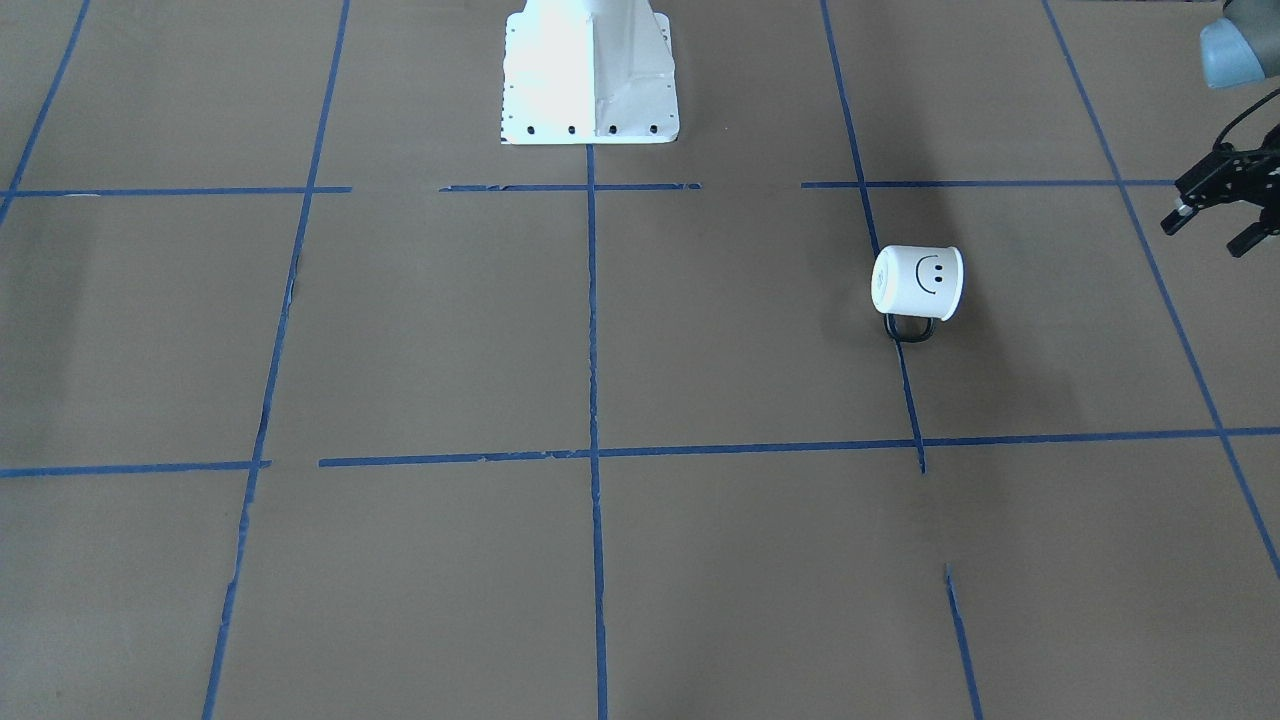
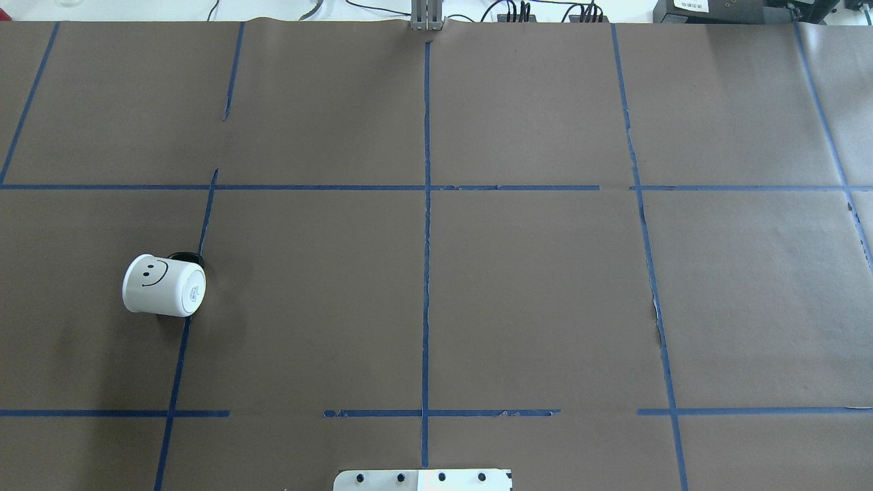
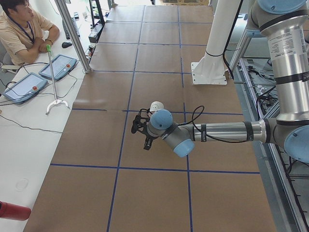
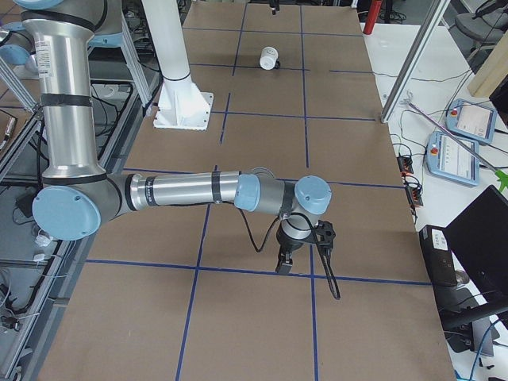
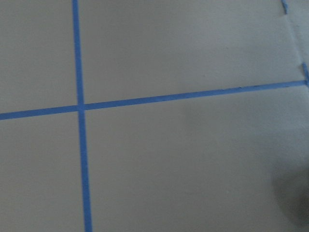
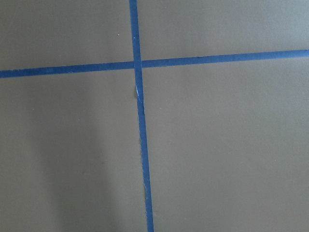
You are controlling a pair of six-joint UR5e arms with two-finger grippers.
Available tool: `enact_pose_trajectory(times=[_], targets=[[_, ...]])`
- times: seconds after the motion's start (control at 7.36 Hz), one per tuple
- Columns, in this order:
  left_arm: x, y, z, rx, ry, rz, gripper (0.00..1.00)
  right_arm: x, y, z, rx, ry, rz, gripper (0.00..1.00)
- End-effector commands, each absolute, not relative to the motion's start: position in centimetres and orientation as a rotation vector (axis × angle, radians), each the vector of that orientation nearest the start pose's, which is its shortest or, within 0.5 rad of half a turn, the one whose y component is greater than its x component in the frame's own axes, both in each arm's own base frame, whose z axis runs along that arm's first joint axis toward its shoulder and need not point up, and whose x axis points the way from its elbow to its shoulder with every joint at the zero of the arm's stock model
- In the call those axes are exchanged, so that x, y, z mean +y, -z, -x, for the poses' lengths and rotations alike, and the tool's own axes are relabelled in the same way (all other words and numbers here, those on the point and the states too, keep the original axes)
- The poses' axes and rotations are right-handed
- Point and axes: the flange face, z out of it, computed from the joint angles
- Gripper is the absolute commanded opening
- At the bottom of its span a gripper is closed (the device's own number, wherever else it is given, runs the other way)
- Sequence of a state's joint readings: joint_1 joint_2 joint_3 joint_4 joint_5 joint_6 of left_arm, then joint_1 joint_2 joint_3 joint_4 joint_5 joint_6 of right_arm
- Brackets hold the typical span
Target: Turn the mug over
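The white mug [image 1: 918, 283] with a black smiley face lies on its side on the brown paper, on the robot's left half of the table. Its flat base faces the table's middle, and its black loop handle [image 1: 908, 329] rests on the table. It also shows in the overhead view [image 2: 164, 285] and both side views [image 3: 156, 106] [image 4: 269, 57]. My left gripper [image 1: 1210, 230] hangs above the table, outboard of the mug and apart from it, fingers spread and empty. My right gripper [image 4: 287, 258] shows only in the exterior right view, far from the mug; its fingers are spread and empty.
The white robot pedestal [image 1: 590, 75] stands at the table's robot-side edge. Blue tape lines [image 2: 427, 273] grid the paper. An operator [image 3: 21, 29] sits beyond the far edge beside teach pendants [image 3: 58, 66] and a grabber stick [image 3: 52, 77].
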State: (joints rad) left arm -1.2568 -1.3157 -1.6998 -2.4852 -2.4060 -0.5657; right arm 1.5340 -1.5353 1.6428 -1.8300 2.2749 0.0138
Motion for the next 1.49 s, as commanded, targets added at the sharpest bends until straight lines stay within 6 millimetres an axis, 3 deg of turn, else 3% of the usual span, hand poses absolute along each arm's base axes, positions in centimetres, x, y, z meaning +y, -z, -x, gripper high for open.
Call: enact_pose_trajectory(times=[0.0,0.14,0.27,0.54,0.68,0.81,1.09,1.36], targets=[[-40.0,-59.3,-13.9,0.955,0.004,-0.332,1.0,-49.4,-63.5,-5.1,-0.699,-0.031,0.163,1.0],[-39.6,-58.6,-15.9,0.965,0.055,-0.3,1.0,-49.5,-63.5,-5.1,-0.699,-0.031,0.162,1.0],[-40.9,-56.1,-17.7,1.029,0.119,-0.278,1.0,-49.4,-63.5,-5.1,-0.699,-0.031,0.163,1.0],[-40.3,-53.6,-22.2,1.178,0.189,-0.23,1.0,-49.4,-63.5,-5.1,-0.699,-0.031,0.163,1.0],[-39.6,-52.3,-22.3,1.274,0.207,-0.243,1.0,-49.4,-63.6,-5.1,-0.699,-0.032,0.165,1.0],[-38.8,-52.3,-22.5,1.347,0.191,-0.261,1.0,-49.4,-63.5,-5.1,-0.699,-0.031,0.163,1.0],[-38.6,-55.5,-23.8,1.406,0.164,-0.31,1.0,-49.4,-63.5,-5.1,-0.699,-0.031,0.163,1.0],[-38.5,-55.7,-26.1,1.483,0.12,-0.366,1.0,-49.4,-63.5,-5.1,-0.699,-0.031,0.163,1.0]])
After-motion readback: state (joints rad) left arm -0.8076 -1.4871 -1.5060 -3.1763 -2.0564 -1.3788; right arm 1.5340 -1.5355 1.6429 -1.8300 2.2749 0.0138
